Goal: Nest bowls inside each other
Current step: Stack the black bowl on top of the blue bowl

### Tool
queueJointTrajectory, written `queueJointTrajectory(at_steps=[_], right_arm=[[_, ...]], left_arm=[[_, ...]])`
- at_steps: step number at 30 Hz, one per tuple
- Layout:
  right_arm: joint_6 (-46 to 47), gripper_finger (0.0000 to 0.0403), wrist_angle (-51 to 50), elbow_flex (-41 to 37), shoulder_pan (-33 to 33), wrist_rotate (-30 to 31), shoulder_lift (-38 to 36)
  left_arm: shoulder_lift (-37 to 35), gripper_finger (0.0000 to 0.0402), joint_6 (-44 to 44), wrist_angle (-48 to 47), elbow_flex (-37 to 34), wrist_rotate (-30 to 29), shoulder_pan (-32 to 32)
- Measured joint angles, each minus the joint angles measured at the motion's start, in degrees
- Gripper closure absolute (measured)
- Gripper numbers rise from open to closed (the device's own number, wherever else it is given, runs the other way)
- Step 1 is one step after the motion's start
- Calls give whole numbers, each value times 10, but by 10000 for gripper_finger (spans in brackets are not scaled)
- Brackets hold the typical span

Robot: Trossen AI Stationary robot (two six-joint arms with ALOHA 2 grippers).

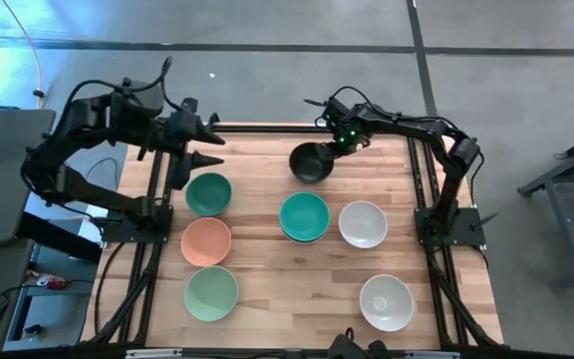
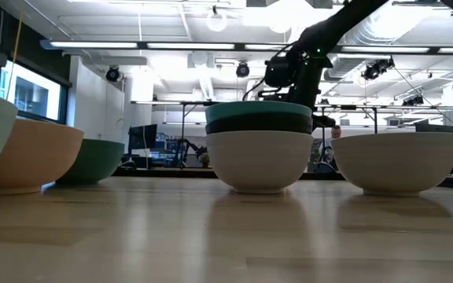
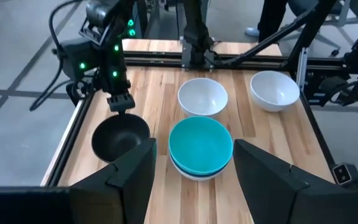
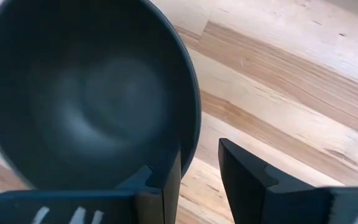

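Observation:
A black bowl (image 1: 310,163) stands on the table's far middle. My right gripper (image 1: 331,149) is open and comes down over its far-right rim, one finger on each side of the wall. A stack with a teal bowl (image 1: 304,213) on top, a dark bowl and a white bowl (image 2: 259,161) at the bottom stands in the middle. Two white bowls (image 1: 363,223) (image 1: 386,302) stand to its right. A dark green bowl (image 1: 208,193), a peach bowl (image 1: 205,240) and a mint bowl (image 1: 211,293) stand in a column on the left. My left gripper (image 1: 210,150) waits open above the far left. My right gripper (image 4: 194,158) points down with one finger (image 4: 165,183) inside the black bowl and the other (image 4: 247,177) outside its rim (image 4: 191,140). Bare wood shows between the wall and the outer finger. Whether the inner finger touches the wall I cannot tell. The bowl rests on the table.
Black frame rails (image 1: 155,189) (image 1: 429,189) run along the table's left and right sides. Bare wood (image 1: 297,289) lies between the mint bowl and the near white bowl. A person's legs (image 3: 272,15) show beyond the table in the left wrist view.

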Motion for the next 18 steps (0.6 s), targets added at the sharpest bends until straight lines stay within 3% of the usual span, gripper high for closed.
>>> queueJointTrajectory(at_steps=[11, 18], right_arm=[[0, 313, 16, 0, 1, -6, 22], [-7, 370, 21, 0, 3, -6, 22]], left_arm=[[-19, 197, 0, 0, 0, 0, 0], [-20, 197, 0, 0, 0, -2, 0]])
